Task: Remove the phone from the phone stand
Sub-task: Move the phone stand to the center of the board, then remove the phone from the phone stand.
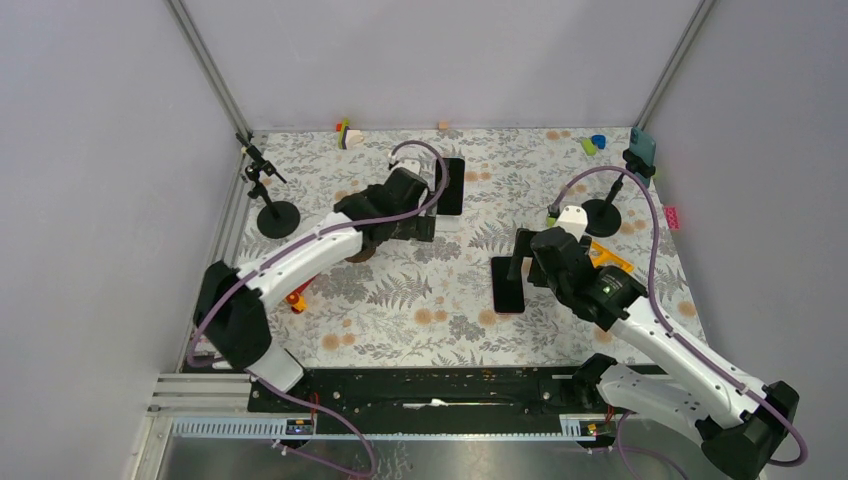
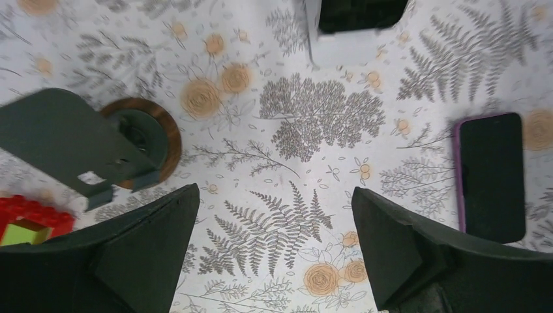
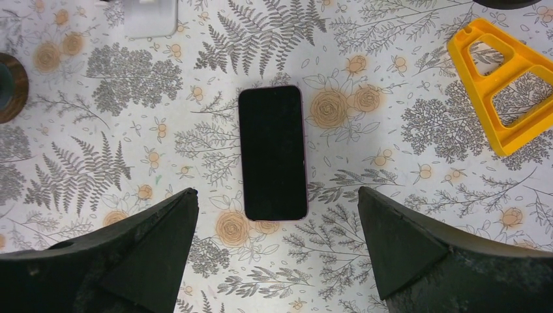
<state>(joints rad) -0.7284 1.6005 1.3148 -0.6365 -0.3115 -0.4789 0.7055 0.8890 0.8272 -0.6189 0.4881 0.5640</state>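
The phone (image 1: 508, 285), black-screened with a pink rim, lies flat on the floral mat and rests on no stand. In the right wrist view the phone (image 3: 272, 153) is just ahead of my open right gripper (image 3: 277, 195), which hovers above its near end (image 1: 533, 262). My left gripper (image 1: 410, 228) is open over bare mat (image 2: 275, 195), with the phone (image 2: 490, 176) off to its right. A dark phone stand (image 2: 59, 134) on a round wooden foot (image 2: 166, 130) stands empty to the left of that gripper. I cannot tell which stand held the phone.
A white stand (image 1: 447, 223) carries a black slab (image 1: 452, 185) behind the left gripper. An orange triangular stand (image 3: 512, 140) lies right of the phone. Two tripods (image 1: 275, 215) (image 1: 603, 215) stand at the sides, the right one holding a teal phone (image 1: 642, 148). Small blocks line the far edge.
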